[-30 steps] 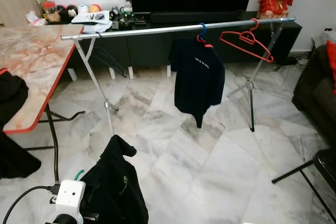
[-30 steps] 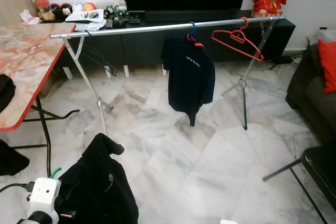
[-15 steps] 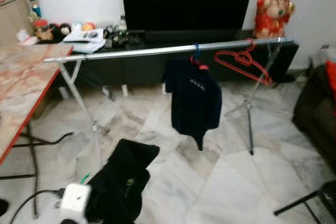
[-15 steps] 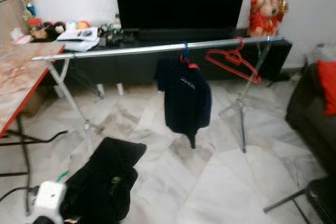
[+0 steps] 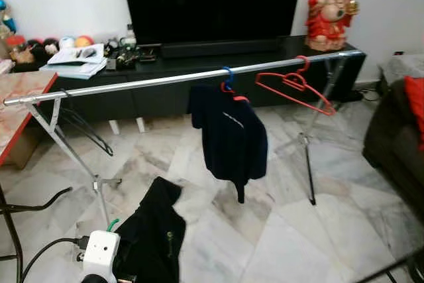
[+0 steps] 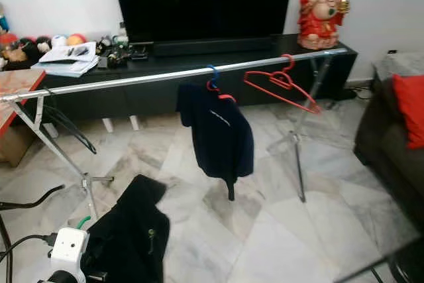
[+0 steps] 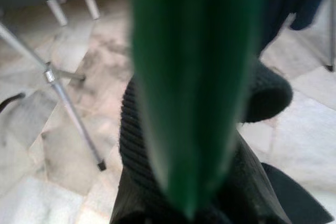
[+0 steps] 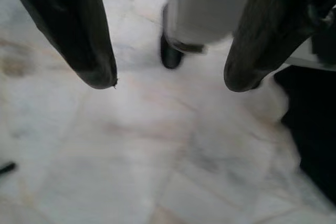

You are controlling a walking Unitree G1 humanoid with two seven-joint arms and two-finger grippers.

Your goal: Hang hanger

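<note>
Green hanger [image 7: 194, 77] w/ black top [image 5: 156, 236] at left gripper, low below the rail [image 5: 132, 84]
Left fingers: can't tell. Right gripper [image 8: 168, 82] spread apart over floor. Navy shirt [image 5: 232, 130] and red hanger [image 5: 291, 85] on rail.

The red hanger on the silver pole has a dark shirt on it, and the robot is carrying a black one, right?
Not quite. In the left eye view the red hanger on the silver pole is empty; the dark shirt hangs beside it from a blue hook. The black one is with the robot.

white wrist box [image 5: 101, 248], black cable [image 5: 40, 251], black fingers [image 8: 79, 30]
</note>
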